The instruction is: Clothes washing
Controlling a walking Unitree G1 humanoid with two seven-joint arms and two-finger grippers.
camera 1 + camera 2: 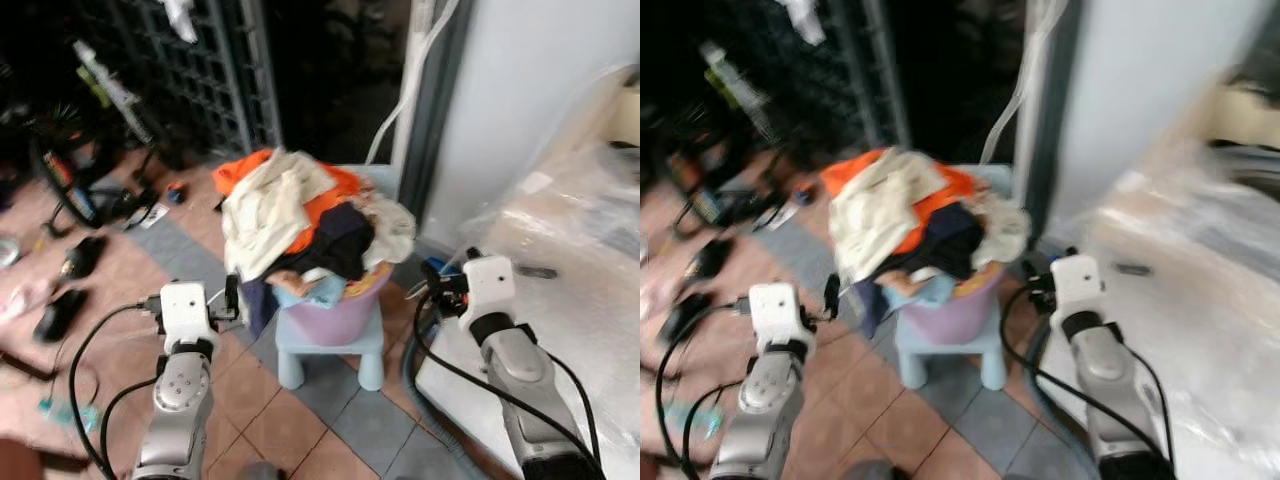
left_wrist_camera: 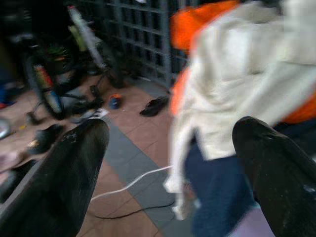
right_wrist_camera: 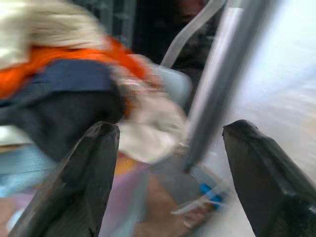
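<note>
Both silver arms raised forward from bottom of frame, forearms angled up toward centre. Left pincer [image 1: 233, 297] lower left of centre, white wrist block behind it, black cables looping off arm; fingers [image 2: 64, 173] spread wide, nothing between them. Right pincer [image 1: 437, 285] right of centre, white wrist block likewise, cable trailing down; fingers [image 3: 94, 173] also spread apart, holding nothing.

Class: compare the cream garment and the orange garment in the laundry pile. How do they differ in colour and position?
The cream garment is pale and lies on top of the pile, hanging down its left side. The orange garment is bright and mostly underneath the cream garment, showing at the back and middle. Both sit heaped in the pink basin on the blue stool.
</note>
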